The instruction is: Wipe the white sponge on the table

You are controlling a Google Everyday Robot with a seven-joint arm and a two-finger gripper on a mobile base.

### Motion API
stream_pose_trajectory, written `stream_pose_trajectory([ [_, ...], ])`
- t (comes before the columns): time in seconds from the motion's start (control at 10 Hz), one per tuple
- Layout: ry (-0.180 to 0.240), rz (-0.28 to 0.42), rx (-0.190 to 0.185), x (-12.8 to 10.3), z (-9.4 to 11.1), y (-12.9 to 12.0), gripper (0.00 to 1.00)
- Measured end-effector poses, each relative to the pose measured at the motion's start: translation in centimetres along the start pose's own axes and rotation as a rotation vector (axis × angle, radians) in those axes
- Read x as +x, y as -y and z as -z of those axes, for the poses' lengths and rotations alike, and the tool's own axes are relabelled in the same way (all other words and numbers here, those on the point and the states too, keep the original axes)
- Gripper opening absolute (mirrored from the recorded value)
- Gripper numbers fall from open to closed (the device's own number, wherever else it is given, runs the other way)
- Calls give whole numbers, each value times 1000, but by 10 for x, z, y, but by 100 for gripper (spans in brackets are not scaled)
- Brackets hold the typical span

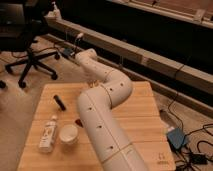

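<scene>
Three loose things, the bottle (48,132), the cup (68,133) and a dark stick (60,102), stand at nine o'clock of my arm on the worktop (142,107), so with my end effector (79,40) pressed together just inside the twelve o'clock edge and the white sponge nowhere visible, perhaps hidden behind my arm, sweeping down blind could topple them.

No text, brand or number can be read anywhere. The bottle (49,133), lying on the table (145,107) to the left of the cup (68,133), carries a white label whose print is too blurred to make out. The gripper, closed, is hidden behind the arm (102,107) at the table's far edge and shows no marking.
</scene>
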Motion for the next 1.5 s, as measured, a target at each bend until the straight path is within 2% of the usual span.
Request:
stream_pose_trajectory([
  [0.2, -34, 41, -12, 28, -5, -1, 0],
  [0.3, -59, 61, -16, 51, -9, 0, 0],
  [0.4, -91, 75, -21, 88, -14, 2, 0],
  [0.6, -142, 64, -22, 145, -25, 9, 0],
  [0.7, -185, 40, -19, 196, -37, 16, 0],
  [0.8, -200, 20, -17, 218, -42, 21, 0],
  [0.9, -219, -12, -13, 242, -49, 28, 0],
  [1.1, -237, -130, 12, 280, -59, 59, 0],
  [1.3, -217, -273, 30, 289, -64, 98, 0],
  [1.4, -199, -353, 40, 287, -66, 123, 0],
  [1.5, -167, -431, 46, 275, -64, 149, 0],
])
